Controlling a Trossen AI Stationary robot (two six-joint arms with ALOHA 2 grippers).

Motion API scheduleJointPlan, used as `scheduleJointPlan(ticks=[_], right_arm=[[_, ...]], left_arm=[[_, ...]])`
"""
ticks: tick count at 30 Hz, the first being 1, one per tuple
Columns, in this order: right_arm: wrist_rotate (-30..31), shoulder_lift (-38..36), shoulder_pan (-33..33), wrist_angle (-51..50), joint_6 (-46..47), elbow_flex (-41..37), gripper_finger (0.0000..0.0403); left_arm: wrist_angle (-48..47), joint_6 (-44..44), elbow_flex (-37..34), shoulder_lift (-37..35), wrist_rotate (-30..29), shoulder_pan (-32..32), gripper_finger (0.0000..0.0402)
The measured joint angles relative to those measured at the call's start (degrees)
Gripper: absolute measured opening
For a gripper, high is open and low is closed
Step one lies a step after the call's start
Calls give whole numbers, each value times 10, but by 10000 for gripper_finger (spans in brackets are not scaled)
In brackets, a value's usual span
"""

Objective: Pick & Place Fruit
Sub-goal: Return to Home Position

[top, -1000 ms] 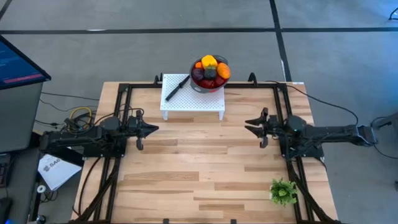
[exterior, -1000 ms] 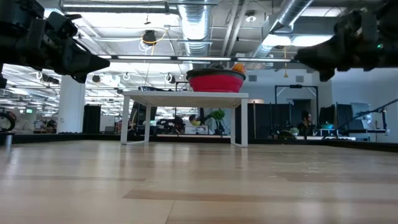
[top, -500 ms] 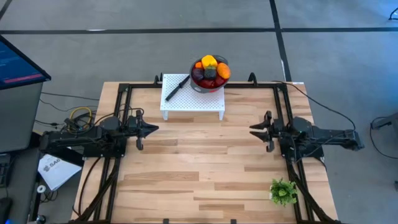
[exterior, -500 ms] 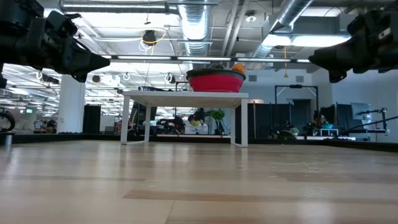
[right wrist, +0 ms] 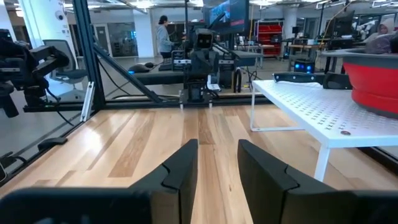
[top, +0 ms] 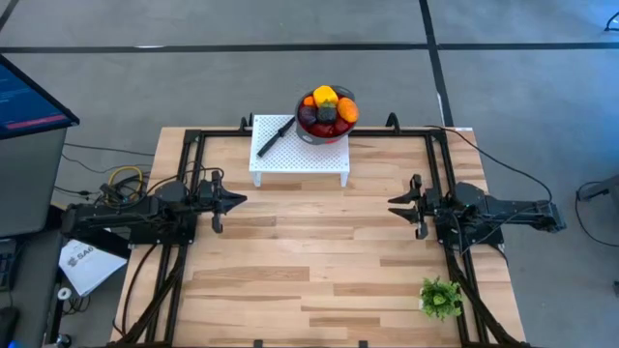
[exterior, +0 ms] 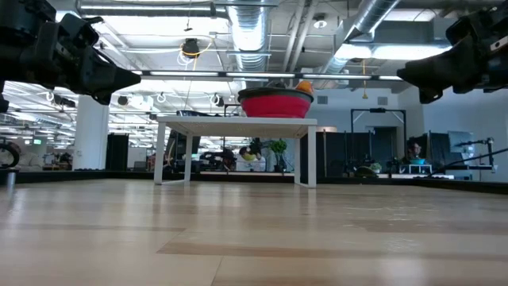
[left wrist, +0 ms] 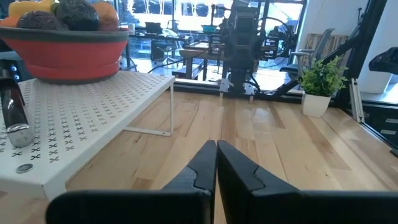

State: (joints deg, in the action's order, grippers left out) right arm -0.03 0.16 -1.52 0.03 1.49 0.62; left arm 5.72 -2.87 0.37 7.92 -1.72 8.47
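**Two hands empty, fruit heaped in the bowl: homing step**

- The fruit (top: 327, 108) is seen piled in the red bowl (top: 324, 138), which stands on the far right end of the white shelf (top: 300, 159). Orange, yellow, dark and red pieces are made out. None is seen on the bench (top: 309, 280).
- A black knife (top: 276, 135) is laid aslant on the shelf, just beside the bowl.
- The left hand (top: 240, 200) is held above the bench on its left side, pointing inward. Its fingers are pressed together, with nothing between them.
- The right hand (top: 392, 202) is held opposite, on the right side. Its fingers are parted by a narrow gap and nothing is gripped.
- Both hands are well apart from the shelf.
- A plant sprig (top: 440, 298) stands near the right arm, toward the near edge.

Judgement: placing looks finished and only parking is left. For a clean finish, each arm is best folded straight back along its own line, with the hands kept raised off the boards. Sideways swings should be avoided, so that the shelf legs and the sprig are not clipped. The right fingers could be closed before rest.
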Motion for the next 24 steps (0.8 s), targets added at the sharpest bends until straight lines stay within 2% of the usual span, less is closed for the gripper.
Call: scheduleJointPlan(ticks=[24], right_arm=[[0,7,-1,0,0,0,108]], left_arm=[[8,0,0,0,0,0,8]])
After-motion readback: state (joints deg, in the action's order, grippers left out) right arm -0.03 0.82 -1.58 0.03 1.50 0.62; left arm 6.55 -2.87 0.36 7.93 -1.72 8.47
